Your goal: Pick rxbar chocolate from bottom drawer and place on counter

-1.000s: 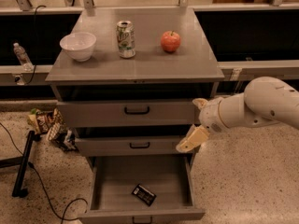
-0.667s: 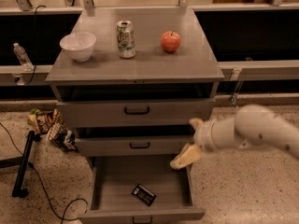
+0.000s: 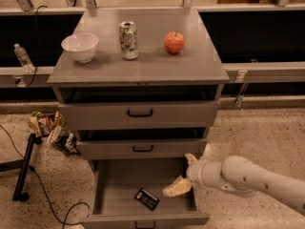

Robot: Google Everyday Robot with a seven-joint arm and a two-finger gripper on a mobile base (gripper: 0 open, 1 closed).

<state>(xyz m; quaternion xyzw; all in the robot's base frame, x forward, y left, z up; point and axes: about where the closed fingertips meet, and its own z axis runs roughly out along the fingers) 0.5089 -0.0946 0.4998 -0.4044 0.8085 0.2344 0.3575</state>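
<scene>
Camera view showed the gripper (image 3: 176,174), fingers (image 3: 177,189) spread wide and empty, by the bottom drawer's (image 3: 119,182) right edge, with the rxbar chocolate (image 3: 147,199) lying diagonally near the front edge, just centreward of them.

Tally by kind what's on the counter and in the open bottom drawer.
white bowl, on the counter: 1
soda can, counter: 1
red apple, counter: 1
rxbar chocolate, bottom drawer: 1
Total: 4
The hand hangs over the drawer's right side.
</scene>
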